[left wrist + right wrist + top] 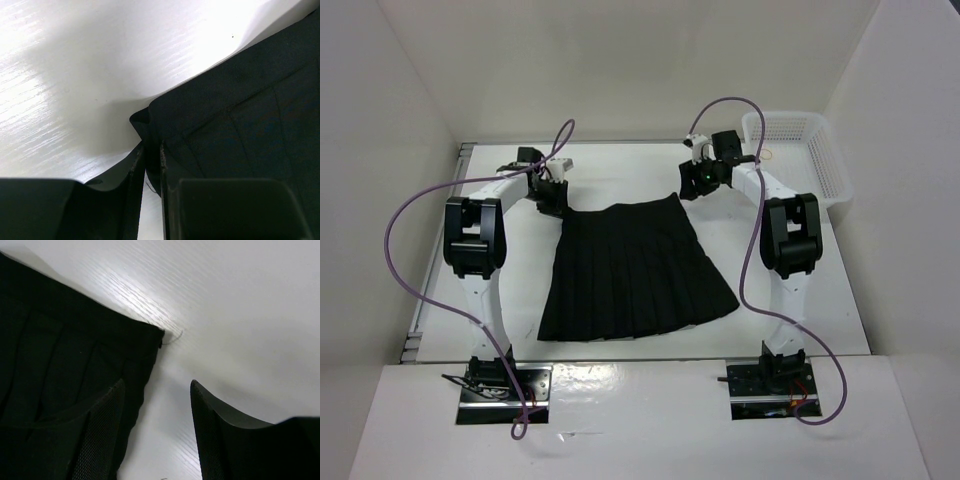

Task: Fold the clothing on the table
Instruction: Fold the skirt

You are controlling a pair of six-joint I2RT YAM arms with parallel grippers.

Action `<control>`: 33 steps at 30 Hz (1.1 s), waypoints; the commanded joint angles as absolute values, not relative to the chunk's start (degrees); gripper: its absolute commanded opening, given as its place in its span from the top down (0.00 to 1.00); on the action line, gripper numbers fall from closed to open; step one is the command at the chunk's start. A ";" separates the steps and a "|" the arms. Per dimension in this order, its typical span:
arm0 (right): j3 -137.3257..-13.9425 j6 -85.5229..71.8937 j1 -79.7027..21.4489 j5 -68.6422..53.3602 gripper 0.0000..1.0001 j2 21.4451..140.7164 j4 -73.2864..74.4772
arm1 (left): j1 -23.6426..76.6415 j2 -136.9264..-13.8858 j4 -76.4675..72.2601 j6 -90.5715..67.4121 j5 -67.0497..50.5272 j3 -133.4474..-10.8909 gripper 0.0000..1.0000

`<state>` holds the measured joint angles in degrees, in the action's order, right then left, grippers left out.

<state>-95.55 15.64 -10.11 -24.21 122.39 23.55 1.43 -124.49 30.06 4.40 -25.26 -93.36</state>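
At upper left we find the left gripper (pixel 552 196) pinched narrow on a waistband corner of the black pleated skirt (pixel 630 275), spread flat at centre of the counter (pixel 810 300), and the right gripper (pixel 698 183) wide, straddling the other corner.

Skirt (pixel 235 115) partly off-frame, wrist views
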 commanded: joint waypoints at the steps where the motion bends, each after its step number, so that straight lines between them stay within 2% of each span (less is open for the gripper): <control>1: -100.53 14.68 -10.20 -30.40 0.39 124.62 24.16 | 1.93 -122.08 30.76 5.27 -25.66 -93.52 0.77; 16: -103.89 12.92 -10.20 -31.11 0.39 129.29 25.40 | 5.27 -122.61 30.76 5.27 -24.35 -95.10 0.77; 33: -97.56 15.64 -9.67 -25.75 0.44 127.10 23.82 | 5.80 -122.61 31.29 5.27 -23.20 -95.62 0.77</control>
<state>-98.80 14.57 -10.07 -26.70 129.49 24.77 5.45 -124.49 30.30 4.45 -22.79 -93.97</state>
